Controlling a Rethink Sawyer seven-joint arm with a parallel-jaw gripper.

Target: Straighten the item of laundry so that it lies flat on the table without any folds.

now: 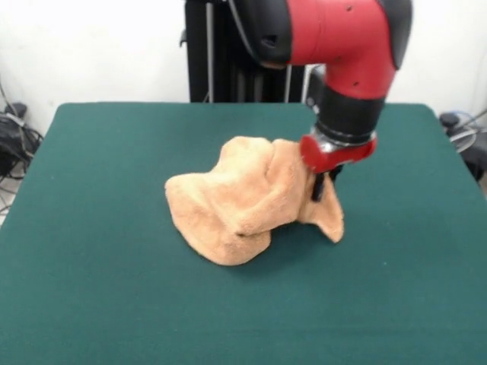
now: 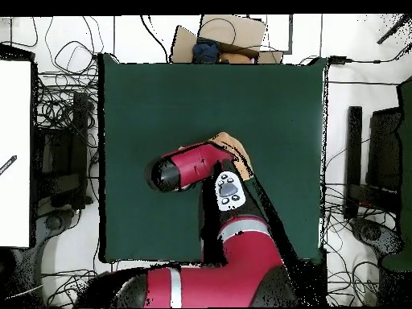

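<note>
The item of laundry, a light orange-tan towel, sits bunched in a heap near the middle of the green table. Its right part is drawn up off the cloth, and a flap hangs down to the table beneath the raised part. My gripper is at that raised right edge, with its black fingers pressed into the fabric and shut on it. In the overhead view the arm covers most of the towel; only a tan corner shows, and the gripper itself is hidden under the wrist.
The table spreads wide on every side of the towel. Cables and equipment lie on the floor beyond its edges. A cardboard box sits past the table's far edge in the overhead view.
</note>
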